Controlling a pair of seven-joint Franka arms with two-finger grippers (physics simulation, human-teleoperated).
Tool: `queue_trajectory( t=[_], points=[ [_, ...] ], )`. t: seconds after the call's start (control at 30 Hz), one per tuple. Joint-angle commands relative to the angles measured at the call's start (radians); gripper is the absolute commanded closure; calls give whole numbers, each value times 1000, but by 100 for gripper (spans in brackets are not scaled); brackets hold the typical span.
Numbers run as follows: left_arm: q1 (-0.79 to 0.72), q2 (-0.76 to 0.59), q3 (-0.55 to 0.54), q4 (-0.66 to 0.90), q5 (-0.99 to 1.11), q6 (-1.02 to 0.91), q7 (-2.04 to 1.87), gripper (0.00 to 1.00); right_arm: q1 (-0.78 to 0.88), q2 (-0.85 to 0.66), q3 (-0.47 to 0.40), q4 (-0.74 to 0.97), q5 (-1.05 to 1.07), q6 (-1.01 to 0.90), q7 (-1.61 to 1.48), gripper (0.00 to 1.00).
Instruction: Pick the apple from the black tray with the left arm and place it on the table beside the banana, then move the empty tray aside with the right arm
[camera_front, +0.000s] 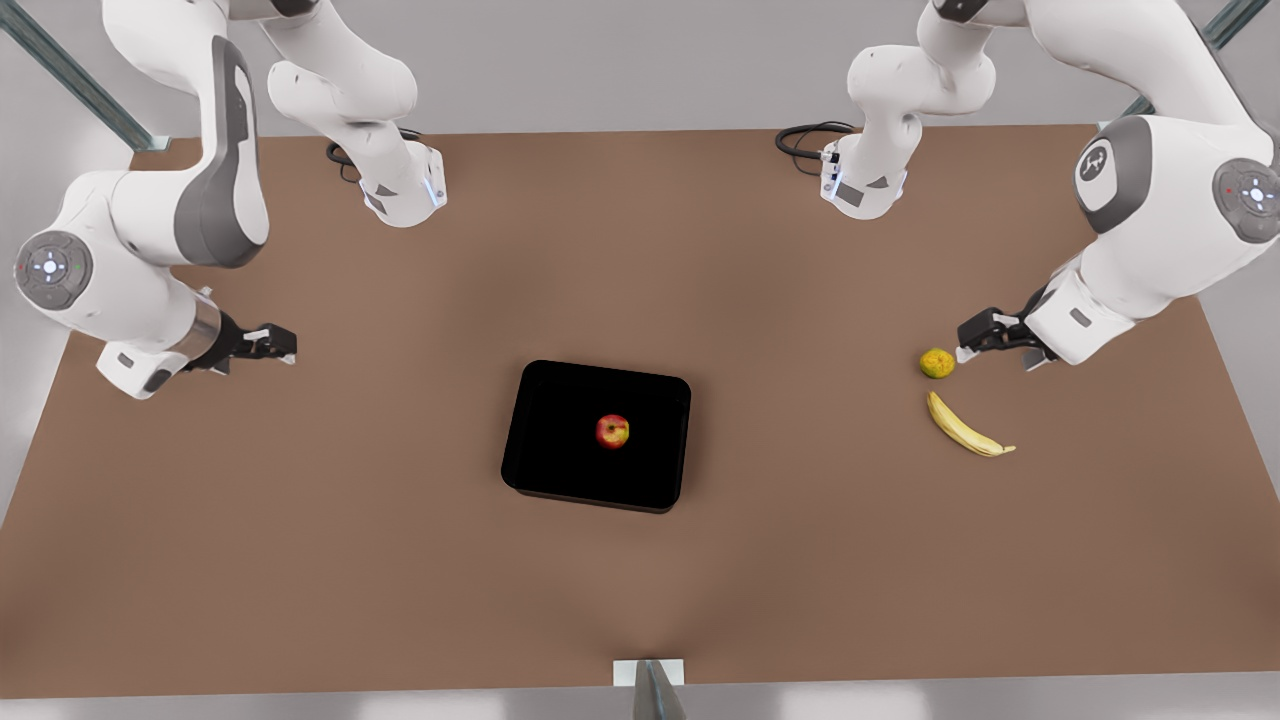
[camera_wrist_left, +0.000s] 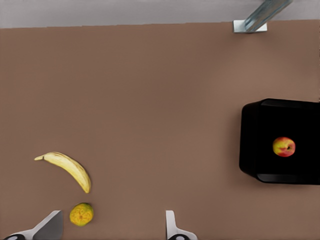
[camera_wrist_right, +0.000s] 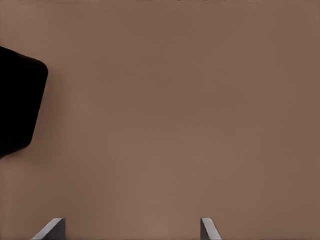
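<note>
Both jaws wide open (holding nothing).

matt brown table (camera_front: 400, 560), glossy black tray (camera_front: 540, 470)

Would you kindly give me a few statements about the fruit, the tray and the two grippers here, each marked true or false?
1. The apple lies inside the black tray. True.
2. The banana lies in the tray too. False: it lies on the table, apart from the tray.
3. The left gripper hangs near the yellow-green fruit, fingers open. True.
4. The right gripper is shut on the tray. False: it is open, off to the side of the tray.
</note>
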Motion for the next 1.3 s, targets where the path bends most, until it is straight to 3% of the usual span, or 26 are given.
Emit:
queue_trajectory(
  t=[0.0, 0.1, 0.17, 0.37, 0.63, 0.67, 0.87, 1.27],
  points=[
    [-6, 0, 0, -9, 7, 33, 10, 0, -18, -1, -1, 4, 0, 18, 32, 0],
    [-127, 10, 0, -5, 35, 39, -45, 0, -18, -1, -1, 4, 0, 16, 34, 0],
    [-348, 37, 1, 23, 116, 77, -64, 0, -18, 0, 0, 4, 0, 16, 34, 0],
    [-660, 237, -5, 68, 130, 179, -453, 0, -18, 0, -1, 4, 0, 16, 32, 0],
    [-735, 419, -2, 81, 139, 407, -805, 0, -19, 0, -1, 4, 0, 15, 32, 0],
    [-759, 453, -3, 97, 220, 412, -867, 0, -19, -1, -1, 4, 0, 15, 32, 0],
    [-755, 576, 58, 181, 237, 505, -737, 0, -18, 0, -1, 4, 0, 15, 34, 0],
    [-756, 766, 43, 265, 223, 602, -763, 0, -18, 0, -1, 4, -6, 16, 34, 0]
  ],
)
